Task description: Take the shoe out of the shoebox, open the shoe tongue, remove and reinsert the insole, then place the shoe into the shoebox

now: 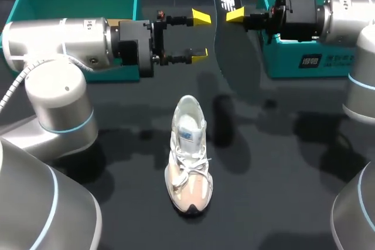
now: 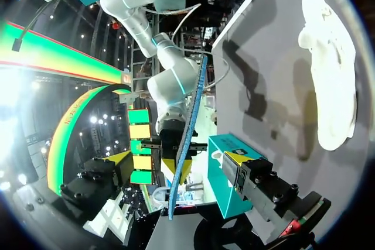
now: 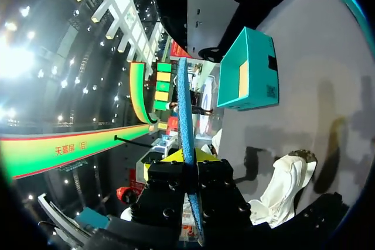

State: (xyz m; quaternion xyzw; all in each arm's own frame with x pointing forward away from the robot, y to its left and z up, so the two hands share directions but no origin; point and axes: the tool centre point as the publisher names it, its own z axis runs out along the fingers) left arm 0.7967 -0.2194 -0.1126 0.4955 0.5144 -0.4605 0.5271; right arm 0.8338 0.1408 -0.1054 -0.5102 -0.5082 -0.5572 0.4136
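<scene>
– what's closest?
– my right gripper, clenched on the insole, which stands edge-on ahead of it.
– and the shoe?
– the shoe lies on the table, below the insole and toward my left. its long axis runs away from me, toe nearest, opening at the far end. my left gripper hangs released just beside the insole.
– anything unclear?
– the insole's lower end melts into the dark table, and i can't tell how far the tongue is open.
</scene>
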